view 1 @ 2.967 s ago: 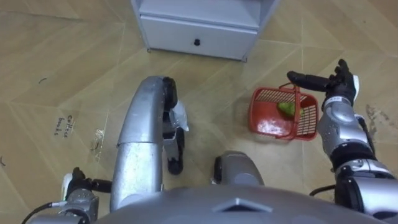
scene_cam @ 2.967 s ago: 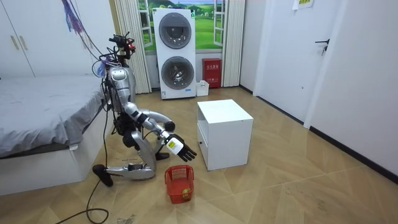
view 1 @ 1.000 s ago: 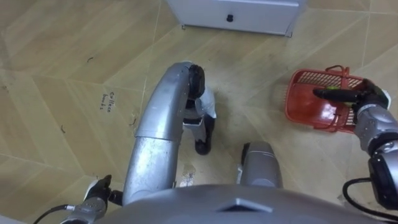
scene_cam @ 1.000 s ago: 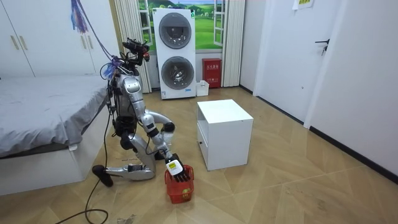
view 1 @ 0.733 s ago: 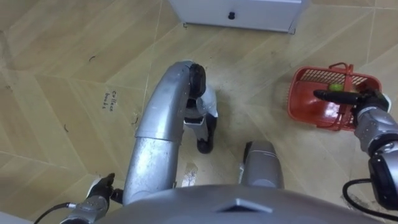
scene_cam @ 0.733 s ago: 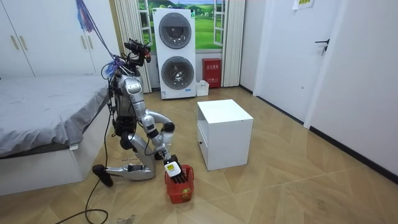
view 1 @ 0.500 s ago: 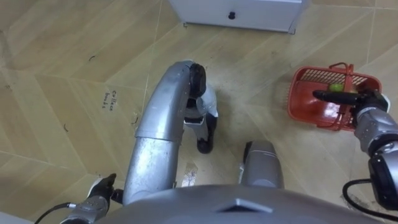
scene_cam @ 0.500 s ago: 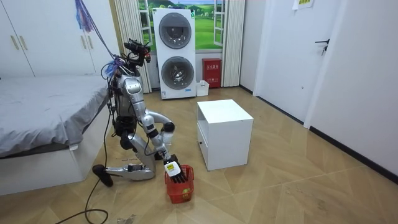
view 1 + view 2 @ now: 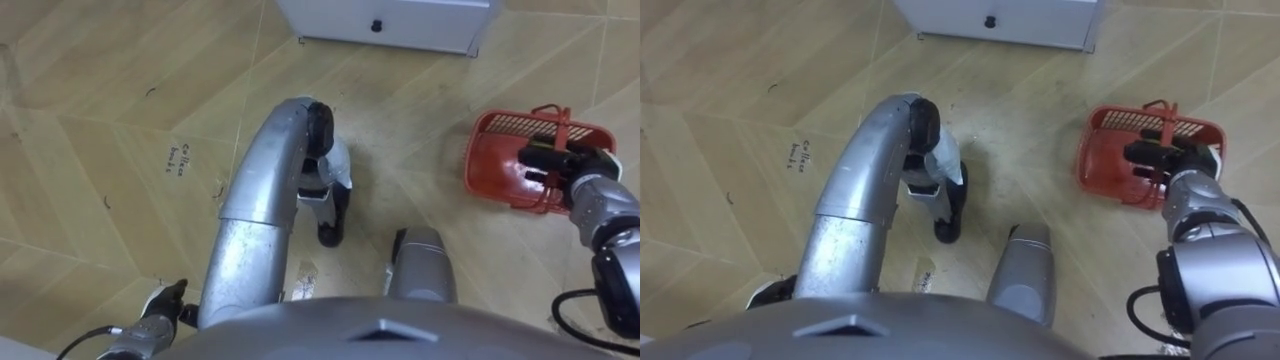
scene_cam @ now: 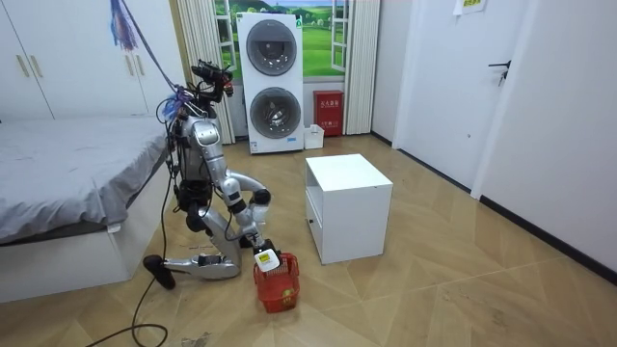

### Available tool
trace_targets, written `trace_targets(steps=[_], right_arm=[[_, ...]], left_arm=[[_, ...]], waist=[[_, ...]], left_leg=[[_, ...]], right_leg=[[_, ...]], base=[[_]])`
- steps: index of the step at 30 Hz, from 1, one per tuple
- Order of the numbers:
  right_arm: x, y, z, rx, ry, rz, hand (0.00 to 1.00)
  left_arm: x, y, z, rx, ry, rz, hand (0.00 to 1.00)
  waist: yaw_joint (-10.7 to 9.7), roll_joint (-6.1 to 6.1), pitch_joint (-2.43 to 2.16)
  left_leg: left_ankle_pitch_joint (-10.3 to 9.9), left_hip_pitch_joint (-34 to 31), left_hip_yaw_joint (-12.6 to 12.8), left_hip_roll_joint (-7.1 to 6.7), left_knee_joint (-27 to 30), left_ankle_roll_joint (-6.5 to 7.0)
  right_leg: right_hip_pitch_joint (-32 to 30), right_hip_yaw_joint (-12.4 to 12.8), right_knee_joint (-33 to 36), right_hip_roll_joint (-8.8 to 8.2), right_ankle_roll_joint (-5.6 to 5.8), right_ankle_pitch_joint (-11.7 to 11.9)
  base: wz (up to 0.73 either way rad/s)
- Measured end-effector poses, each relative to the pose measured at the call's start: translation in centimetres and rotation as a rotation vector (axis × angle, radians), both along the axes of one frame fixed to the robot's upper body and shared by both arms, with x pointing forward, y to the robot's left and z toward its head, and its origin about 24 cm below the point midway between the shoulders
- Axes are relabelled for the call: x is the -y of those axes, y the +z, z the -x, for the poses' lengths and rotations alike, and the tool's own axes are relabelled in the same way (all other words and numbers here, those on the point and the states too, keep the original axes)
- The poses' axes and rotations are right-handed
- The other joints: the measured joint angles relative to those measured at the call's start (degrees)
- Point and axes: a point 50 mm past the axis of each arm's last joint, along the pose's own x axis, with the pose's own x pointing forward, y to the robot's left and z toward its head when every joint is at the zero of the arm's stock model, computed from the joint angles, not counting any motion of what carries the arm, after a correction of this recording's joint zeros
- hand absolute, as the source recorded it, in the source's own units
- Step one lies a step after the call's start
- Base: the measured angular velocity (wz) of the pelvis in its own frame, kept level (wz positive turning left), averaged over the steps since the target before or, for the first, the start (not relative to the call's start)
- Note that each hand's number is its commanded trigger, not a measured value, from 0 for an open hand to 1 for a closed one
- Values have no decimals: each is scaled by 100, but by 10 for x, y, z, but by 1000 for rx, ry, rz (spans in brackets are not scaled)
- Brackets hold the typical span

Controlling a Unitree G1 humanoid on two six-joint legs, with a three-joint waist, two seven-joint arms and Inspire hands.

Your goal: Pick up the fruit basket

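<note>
Right hand [image 9: 570, 163]: fingers curled, still closing round the handle of the red fruit basket [image 9: 492, 170]. The basket rests on the wood floor [image 9: 120, 90], near the white cabinet [image 9: 385, 20]. The robot kneels beside it. Left hand [image 9: 160, 303] hangs low; it is open.

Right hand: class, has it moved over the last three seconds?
Yes. The right hand has moved across and slightly down onto the red basket.
</note>
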Motion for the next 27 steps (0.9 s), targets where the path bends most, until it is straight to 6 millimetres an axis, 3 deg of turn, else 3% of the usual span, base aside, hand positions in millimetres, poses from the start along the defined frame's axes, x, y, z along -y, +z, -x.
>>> trace_targets(steps=[9, 17, 27], right_arm=[[0, -2, 3, -25, 23, 3, 100], [-1, -2, 3, -28, 23, 11, 100], [-2, -1, 0, -23, 33, 29, 100]], left_arm=[[5, -1, -3, 7, 12, 9, 0], [11, -1, -18, 41, 43, 28, 0], [7, 1, -29, 66, 82, 21, 0]], waist=[[98, -20, 11], [111, -27, 15], [104, -69, 24]], left_leg=[[4, 0, 0, -4, -3, -6], [4, -5, -5, -6, 19, -5], [4, 51, -178, -21, 171, -5]], right_leg=[[0, 0, 3, -2, 1, -1], [12, 8, 11, 16, 2, -1], [196, 17, 54, 214, 2, -1]], base=[[0], [0], [-3]])
